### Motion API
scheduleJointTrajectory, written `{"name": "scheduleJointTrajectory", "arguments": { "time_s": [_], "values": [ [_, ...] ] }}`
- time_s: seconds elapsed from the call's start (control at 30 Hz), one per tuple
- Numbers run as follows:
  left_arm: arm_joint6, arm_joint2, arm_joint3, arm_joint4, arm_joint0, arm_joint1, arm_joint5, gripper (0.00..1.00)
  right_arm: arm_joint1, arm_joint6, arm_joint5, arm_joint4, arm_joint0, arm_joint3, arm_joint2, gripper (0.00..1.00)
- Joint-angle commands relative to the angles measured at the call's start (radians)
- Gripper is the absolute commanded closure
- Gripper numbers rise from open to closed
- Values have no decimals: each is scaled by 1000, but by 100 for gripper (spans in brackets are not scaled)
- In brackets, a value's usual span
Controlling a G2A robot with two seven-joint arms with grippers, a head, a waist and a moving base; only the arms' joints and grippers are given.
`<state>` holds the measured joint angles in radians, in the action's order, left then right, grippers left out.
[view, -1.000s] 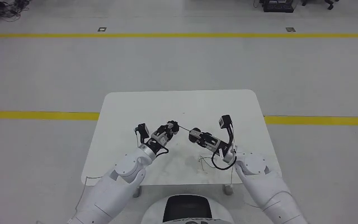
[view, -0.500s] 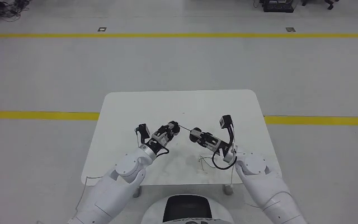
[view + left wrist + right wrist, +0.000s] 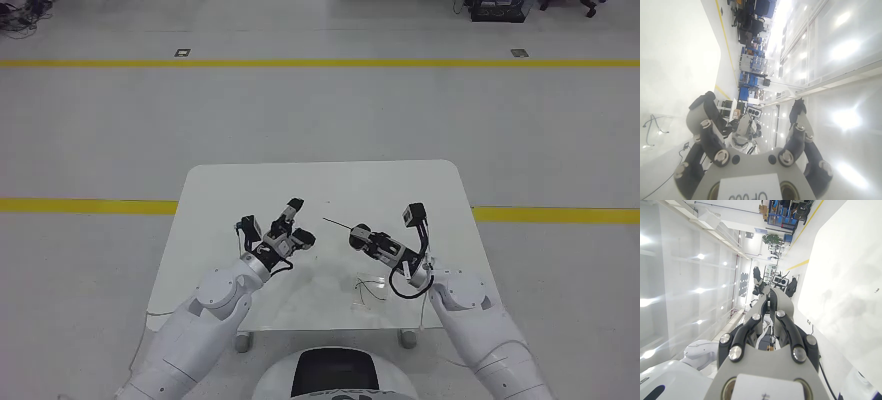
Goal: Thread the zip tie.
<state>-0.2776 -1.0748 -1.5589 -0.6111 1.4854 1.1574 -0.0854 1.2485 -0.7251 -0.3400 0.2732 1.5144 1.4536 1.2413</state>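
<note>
A thin black zip tie (image 3: 336, 225) sticks out over the white table (image 3: 400, 180), pointing toward the left arm. My right gripper (image 3: 355, 237) is shut on one end of it; in the right wrist view that gripper (image 3: 770, 296) has its fingers pressed together. My left gripper (image 3: 298, 222) is open a short way from the tie's free tip, with nothing between its fingers. In the left wrist view the left gripper (image 3: 751, 106) stands wide open. The right wrist view also shows the left gripper's spread fingers (image 3: 757, 273) farther off.
Several loose black zip ties (image 3: 370, 290) lie on the table near its front edge, close to the right arm, and appear in the left wrist view as loose ties (image 3: 651, 123). The far half of the table is bare.
The left gripper has opened and drawn back to the left, off the zip tie. The right gripper has shifted slightly right, still holding the tie.
</note>
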Motion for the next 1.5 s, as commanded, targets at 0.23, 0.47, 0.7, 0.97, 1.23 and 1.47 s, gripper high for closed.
{"name": "scheduleJointTrajectory", "arguments": {
  "time_s": [0.23, 0.47, 0.7, 0.97, 1.23, 1.47],
  "values": [
    [-135, -2, -1, -56, -14, -3, 28, 0, -10, -143, 0, 109, -8, -36, 36, 100],
    [-377, -42, 52, -57, -49, -23, 76, 0, -8, -434, 0, 299, -39, -139, 103, 100],
    [-555, -29, 71, 6, -82, -35, 81, 0, 14, -637, 0, 386, -73, -236, 137, 100],
    [-555, -29, 71, 6, -82, -35, 81, 0, 14, -637, 0, 386, -73, -236, 137, 100],
    [-782, -49, 97, 41, -130, -55, 94, 0, -2, -665, 3, 464, -82, -242, 93, 100],
    [-955, -71, 121, 35, -154, -75, 91, 0, -56, -665, 0, 551, -99, -221, -32, 100]
  ]
}}
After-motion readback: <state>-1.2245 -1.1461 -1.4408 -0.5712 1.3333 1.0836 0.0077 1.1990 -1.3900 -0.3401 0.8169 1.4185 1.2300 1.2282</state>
